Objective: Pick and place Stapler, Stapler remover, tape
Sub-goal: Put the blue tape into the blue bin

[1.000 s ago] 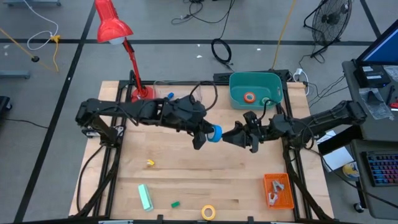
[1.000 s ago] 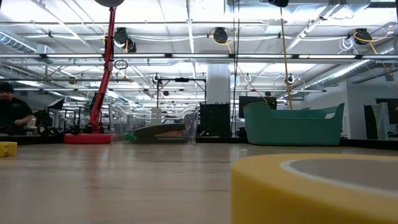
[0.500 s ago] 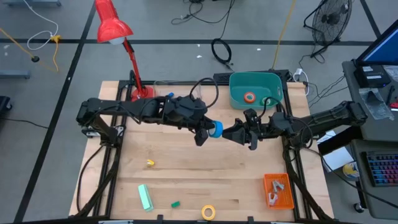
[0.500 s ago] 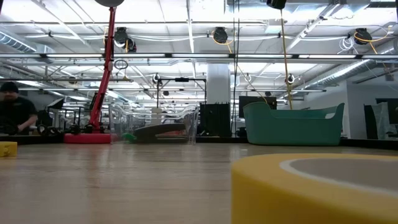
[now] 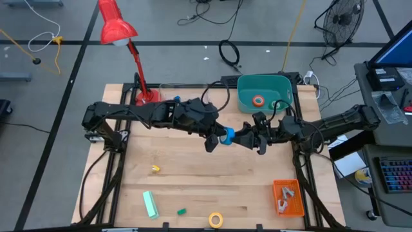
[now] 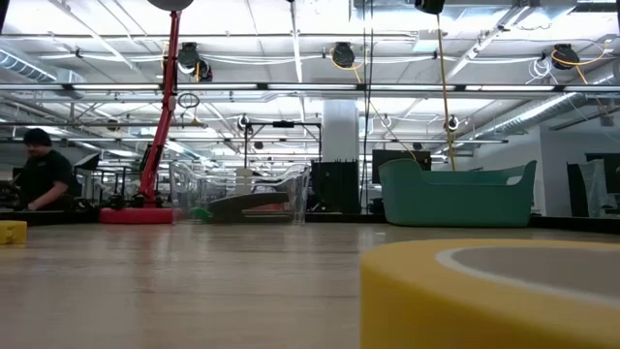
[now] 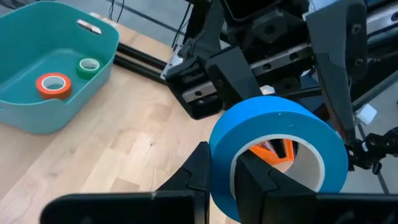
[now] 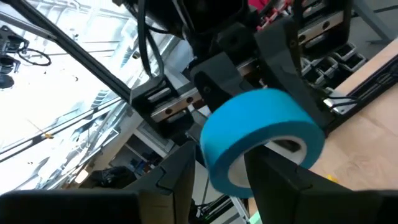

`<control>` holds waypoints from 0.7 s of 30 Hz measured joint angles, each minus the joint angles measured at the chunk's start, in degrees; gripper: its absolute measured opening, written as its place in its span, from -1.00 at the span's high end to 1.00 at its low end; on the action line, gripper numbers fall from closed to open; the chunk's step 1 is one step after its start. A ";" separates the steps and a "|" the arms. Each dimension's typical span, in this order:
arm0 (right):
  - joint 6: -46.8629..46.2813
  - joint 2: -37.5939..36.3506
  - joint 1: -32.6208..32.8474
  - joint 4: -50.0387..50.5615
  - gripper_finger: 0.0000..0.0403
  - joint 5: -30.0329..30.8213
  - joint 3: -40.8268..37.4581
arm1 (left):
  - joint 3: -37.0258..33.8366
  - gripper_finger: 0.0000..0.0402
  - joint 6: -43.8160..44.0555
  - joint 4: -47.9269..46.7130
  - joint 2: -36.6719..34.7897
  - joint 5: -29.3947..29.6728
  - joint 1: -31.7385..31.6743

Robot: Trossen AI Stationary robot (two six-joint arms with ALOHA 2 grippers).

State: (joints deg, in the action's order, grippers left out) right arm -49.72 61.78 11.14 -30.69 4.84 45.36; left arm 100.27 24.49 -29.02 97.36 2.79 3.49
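The blue tape (image 5: 228, 136) hangs in the air over the middle of the table (image 5: 187, 174), right between the two claws. The left claw (image 7: 219, 180) is clamped on it, one finger inside the ring and one outside. The right claw (image 8: 219, 174) faces it from the other side, and the ring's wall sits in the gap between its two fingers. Those fingers are partly apart, and I cannot tell if they press on the tape yet. So this looks like a hand-off from the left arm to the right arm. Both arms reach in toward the middle, stretched out high, tip to tip. The bin (image 5: 246, 103) is just behind the right claw, much nearer to that arm, and the orange tape (image 7: 53, 84) and green tape (image 7: 88, 64) lie inside it. The yellow tape (image 5: 215, 220) is far off at the table's front edge.
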 joint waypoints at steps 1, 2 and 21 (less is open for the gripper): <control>-0.02 0.00 0.00 -0.01 0.36 0.00 0.00 | 0.00 0.81 0.00 0.08 -0.02 -0.04 0.00; -0.08 -0.02 0.00 -0.05 0.38 0.11 0.00 | 0.00 0.81 0.00 0.22 -0.04 -0.25 0.00; -0.44 -0.10 -0.06 0.41 0.79 1.15 0.09 | 0.02 0.37 -3.36 -4.25 -5.95 1.59 -0.57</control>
State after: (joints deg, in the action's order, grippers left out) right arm -50.16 61.67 11.08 -30.28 6.00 45.45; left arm 100.29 21.13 -33.26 91.42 4.37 2.92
